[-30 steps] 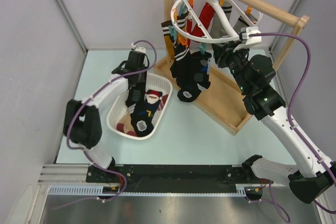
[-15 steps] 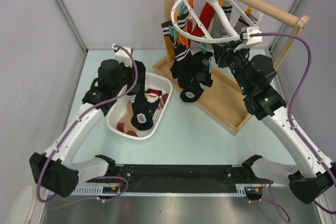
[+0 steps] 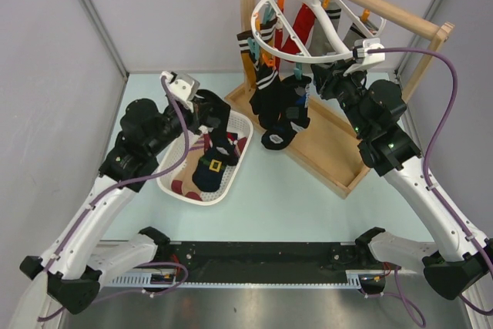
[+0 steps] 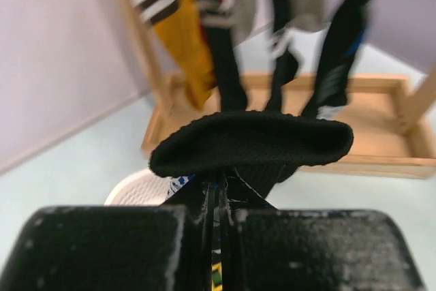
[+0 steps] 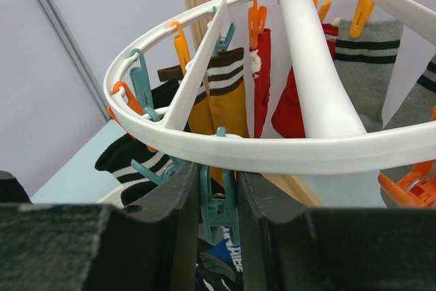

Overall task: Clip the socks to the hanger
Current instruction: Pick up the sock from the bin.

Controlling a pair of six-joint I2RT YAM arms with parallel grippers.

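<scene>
1. Hanger (image 5: 300,148): white plastic, smooth, faintly glossy.
2. Teal clip (image 5: 219,206), orange clips (image 5: 257,18): smooth, shiny plastic.
3. Sock (image 4: 252,142): black knit cloth, matt, finely ribbed.
4. Hung socks (image 5: 225,100): soft, matt knit cloth.
5. Left gripper (image 4: 219,195): matt black, grainy surface.
6. Frame (image 3: 331,156): bare pale wood, matt.
7. Basket (image 3: 236,171), at the frame's 9 o'clock: white perforated plastic.
8. Table (image 3: 293,198): smooth, matt, pale green.
9. Plate (image 3: 254,306), at the table's 6 o'clock: brushed metal, dull sheen.

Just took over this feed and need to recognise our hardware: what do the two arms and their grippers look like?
The left arm and right arm match: white tubular links, bulky black joints, a purple cable looped along each. The left gripper and right gripper have flat black fingers and a small white camera each.
</scene>
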